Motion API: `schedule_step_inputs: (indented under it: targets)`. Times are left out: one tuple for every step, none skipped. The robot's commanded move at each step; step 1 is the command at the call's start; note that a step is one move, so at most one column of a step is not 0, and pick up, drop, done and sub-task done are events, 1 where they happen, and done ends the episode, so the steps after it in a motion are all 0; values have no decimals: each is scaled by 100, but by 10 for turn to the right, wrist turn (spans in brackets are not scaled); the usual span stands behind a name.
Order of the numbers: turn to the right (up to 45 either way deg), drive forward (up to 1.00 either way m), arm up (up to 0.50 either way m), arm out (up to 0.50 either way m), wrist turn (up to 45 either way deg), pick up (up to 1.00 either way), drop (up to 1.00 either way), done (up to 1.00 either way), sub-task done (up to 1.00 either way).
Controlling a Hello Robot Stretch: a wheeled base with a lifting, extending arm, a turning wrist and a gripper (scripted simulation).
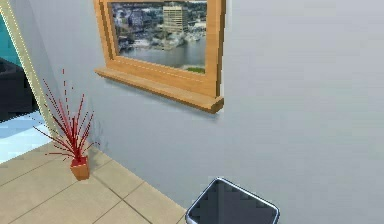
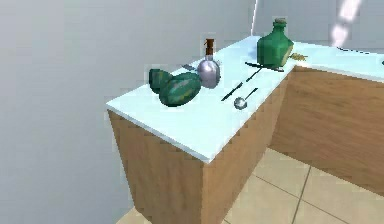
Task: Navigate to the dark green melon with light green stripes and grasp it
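Plainly, the melon [image 2: 179,90] is found in the arm side view, left of centre and in the upper half. It lies on the pale top of the counter [image 2: 170,122], close to the near-left corner. Its rind is dark green, with lighter stripes faintly made out. A second dark green lump [image 2: 157,76] sits against its upper left; whether that is part of the same fruit cannot be told. Just to the right a silvery flask [image 2: 208,70] stands, near the melon but apart from it, and a spoon [image 2: 241,100] lies to the lower right of the flask. A green bottle [image 2: 275,45] stands farther toward the upper right.

The melon is judged to be heavy, stiff and smooth-skinned, so a slip or a roll is to be expected if it is taken off-centre. A hold across its middle, along the shorter width, with the fingers set on opposite flanks, is thought best. The rind should bear firm pressure without harm. Care is called for on the flask side, since the flask could be knocked over.

Nothing can be stated of the arm's pose, and the gripper's state cannot be told. In the forward view a wall, a window [image 1: 160,45], a red plant [image 1: 70,130] and a dark bin [image 1: 230,205] are faced.
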Motion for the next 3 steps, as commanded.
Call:
schedule_step_inputs:
  targets:
    - [0,0,50,0,0,0,0,0,0]
    - [0,0,38,0,0,0,0,0,0]
    - [0,0,0,48,0,0,0,0,0]
